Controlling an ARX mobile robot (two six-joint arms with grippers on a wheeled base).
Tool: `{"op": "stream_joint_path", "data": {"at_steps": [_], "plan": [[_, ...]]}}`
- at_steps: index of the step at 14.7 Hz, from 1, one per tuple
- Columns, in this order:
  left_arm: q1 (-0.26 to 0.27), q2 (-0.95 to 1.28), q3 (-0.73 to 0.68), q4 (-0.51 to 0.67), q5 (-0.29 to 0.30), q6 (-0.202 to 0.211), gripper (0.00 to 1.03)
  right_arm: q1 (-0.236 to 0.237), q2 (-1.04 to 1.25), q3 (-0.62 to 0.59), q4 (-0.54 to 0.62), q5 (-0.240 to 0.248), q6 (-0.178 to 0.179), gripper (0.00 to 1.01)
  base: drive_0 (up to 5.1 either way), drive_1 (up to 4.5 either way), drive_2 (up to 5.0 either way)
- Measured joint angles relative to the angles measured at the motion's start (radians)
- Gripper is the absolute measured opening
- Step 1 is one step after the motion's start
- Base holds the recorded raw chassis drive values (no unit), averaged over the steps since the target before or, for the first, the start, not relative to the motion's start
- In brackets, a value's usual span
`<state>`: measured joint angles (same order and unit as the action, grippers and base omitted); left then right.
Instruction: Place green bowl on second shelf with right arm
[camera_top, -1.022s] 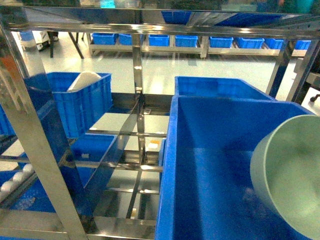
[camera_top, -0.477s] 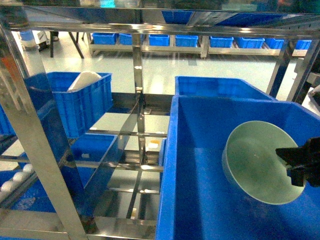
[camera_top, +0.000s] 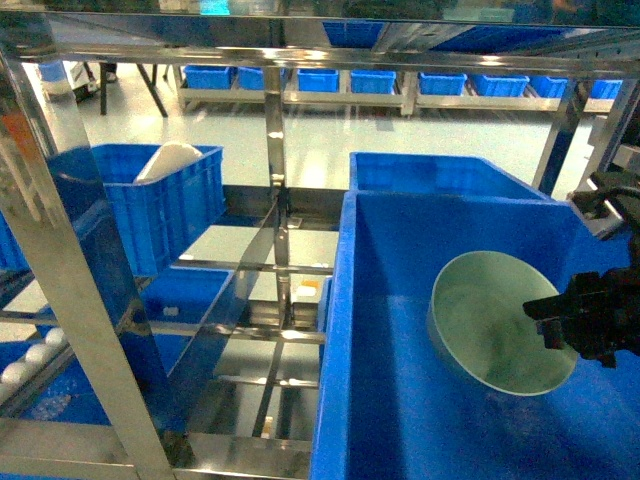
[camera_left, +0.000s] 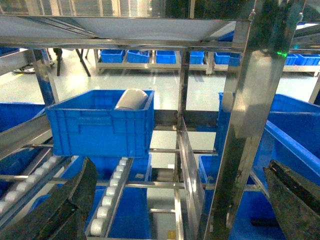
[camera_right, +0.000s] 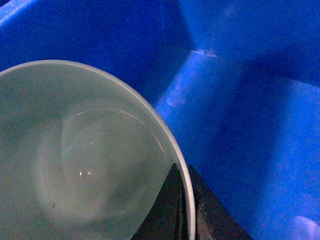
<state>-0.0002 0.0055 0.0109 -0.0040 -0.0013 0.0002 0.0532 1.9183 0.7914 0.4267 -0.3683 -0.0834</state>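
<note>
Your right gripper (camera_top: 560, 322) pinches the green bowl (camera_top: 492, 322) by its rim, tilted inside the blue crate (camera_top: 400, 400); release now and it may tip or clatter.

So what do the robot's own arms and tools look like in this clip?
Little shows. The right tool is matt black and blocky, with angular edges; in the right wrist view its fingers are thin dark wedges. The left tool shows only as two broad, dark, rough-textured curved fingers at the frame's corners. No cables or markings are visible.
</note>
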Motion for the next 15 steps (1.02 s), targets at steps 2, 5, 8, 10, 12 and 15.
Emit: {"op": "stream_joint_path", "data": {"at_steps": [2,5,8,10,12,15], "plan": [[0.000,0.000,0.000,0.000,0.000,0.000,0.98,0.030,0.088,0.098,-0.164,-0.029,-0.021,0.02,0.0,0.00,0.0],[0.000,0.000,0.000,0.000,0.000,0.000,0.98,0.011,0.092,0.044,-0.154,-0.019,-0.061,0.02,0.0,0.00,0.0],[0.000,0.000,0.000,0.000,0.000,0.000,0.98,0.011,0.089,0.005,-0.129,0.007,-0.072,0.20,0.0,0.00,0.0],[0.000,0.000,0.000,0.000,0.000,0.000,0.98,0.003,0.082,-0.019,-0.084,0.021,-0.070,0.44,0.0,0.00,0.0],[0.000,0.000,0.000,0.000,0.000,0.000,0.98,-0.002,0.062,-0.032,-0.004,0.062,-0.067,0.67,0.0,0.00,0.0],[0.000,0.000,0.000,0.000,0.000,0.000,0.98,0.008,-0.030,-0.095,0.187,0.154,-0.039,0.97,0.0,0.00,0.0]]}}
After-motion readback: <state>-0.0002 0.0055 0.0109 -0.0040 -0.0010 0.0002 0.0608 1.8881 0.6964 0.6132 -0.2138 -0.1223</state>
